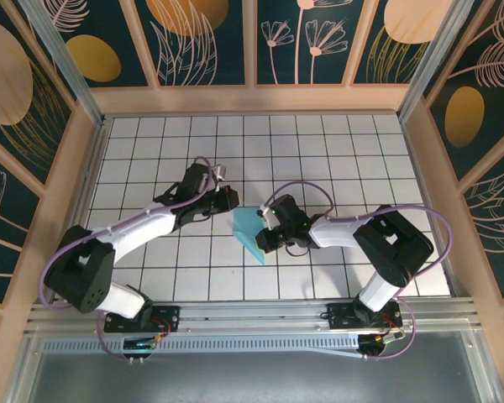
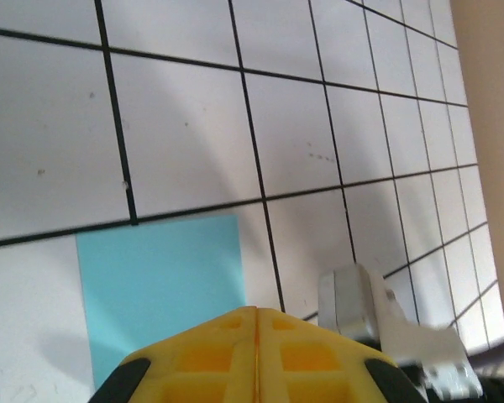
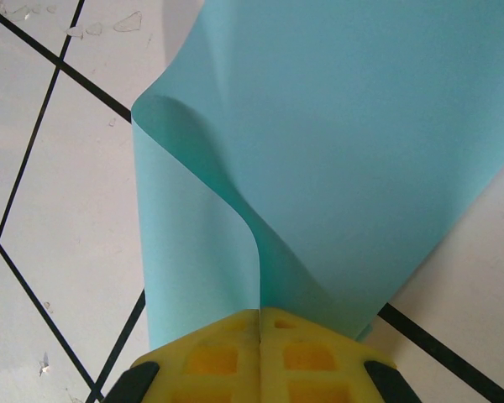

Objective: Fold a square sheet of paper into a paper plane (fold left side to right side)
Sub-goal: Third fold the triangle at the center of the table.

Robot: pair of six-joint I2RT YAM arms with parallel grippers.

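Now the right hand (image 3: 259, 323) pinches the square sheet of paper (image 3: 361, 143) curling ahead.

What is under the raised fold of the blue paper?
The paper curls over its own lower layer on the grid table, pinched by the right gripper. Beneath that layer is covered.

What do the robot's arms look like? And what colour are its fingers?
The left arm and the right arm match. Each has chunky black joints joined by smooth white tubes. A thin purple cable loops along each one. The fingers are bright yellow with little square dents, like a waffle, and have black edges.
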